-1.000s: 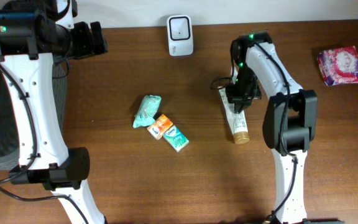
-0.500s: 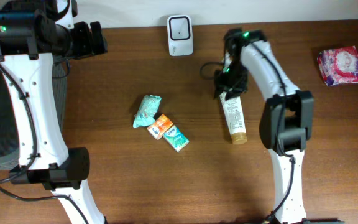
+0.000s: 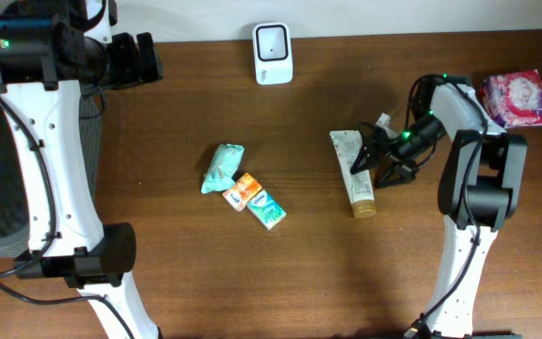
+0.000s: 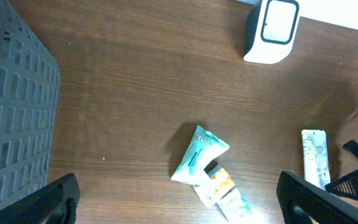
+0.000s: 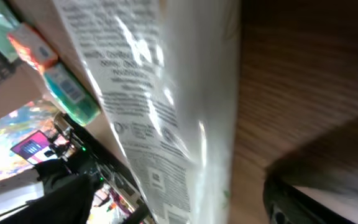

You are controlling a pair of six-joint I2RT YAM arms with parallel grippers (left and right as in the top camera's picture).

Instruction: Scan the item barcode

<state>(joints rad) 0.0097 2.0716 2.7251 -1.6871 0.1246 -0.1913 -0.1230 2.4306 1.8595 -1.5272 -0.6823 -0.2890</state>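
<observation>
Overhead: the tube point(image 3: 354, 176) lies flat on the table point(image 3: 252, 273), below and right of the scanner point(image 3: 273, 54). The right gripper point(image 3: 367, 157) sits just beside it, jaws apart. Left wrist: the left gripper point(image 4: 176, 180) is spread wide, holding nothing. Right wrist: the tube fills the view ahead of the parted fingers point(image 5: 61, 199).

The bench point(image 3: 205, 273) reads to me as brown wood, fine-grained, with a low satin sheen. The tube point(image 3: 352, 177) is white plastic, glossy enough to throw bright streaks in my right wrist view, with dark print on it. Its cap point(image 3: 365, 207) looks a dull metallic bronze. The scanner point(image 3: 273, 54) is smooth white plastic with a pale, dark-rimmed window. The teal packet point(image 3: 222, 167) is crinkled soft film, and the floral pack point(image 3: 516, 99) is shiny film too. The basket point(image 4: 11, 112) is matt grey plastic lattice.
</observation>
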